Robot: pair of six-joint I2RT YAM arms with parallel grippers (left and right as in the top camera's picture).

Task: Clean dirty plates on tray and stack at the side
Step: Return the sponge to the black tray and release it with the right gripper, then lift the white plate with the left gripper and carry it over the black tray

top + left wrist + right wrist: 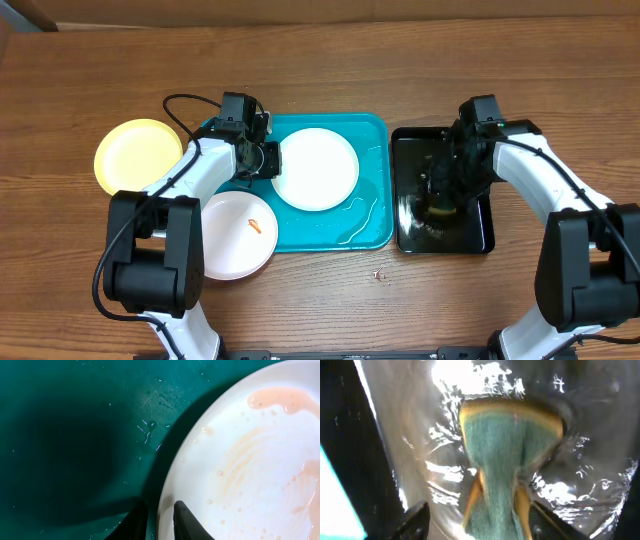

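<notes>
A white plate with pale orange smears lies on the turquoise tray. My left gripper is part open around its left rim; in the left wrist view the two fingers straddle the plate's edge above the wet tray floor. A second white plate with an orange smear lies at the tray's left front corner. The pale yellow plate lies on the table at the far left. My right gripper is opening around a green and yellow sponge, which lies between its fingers.
The sponge sits in the smaller black tray right of the turquoise one, which holds glistening water. Water streaks lie on the turquoise tray's right part. A small crumb lies on the wooden table in front.
</notes>
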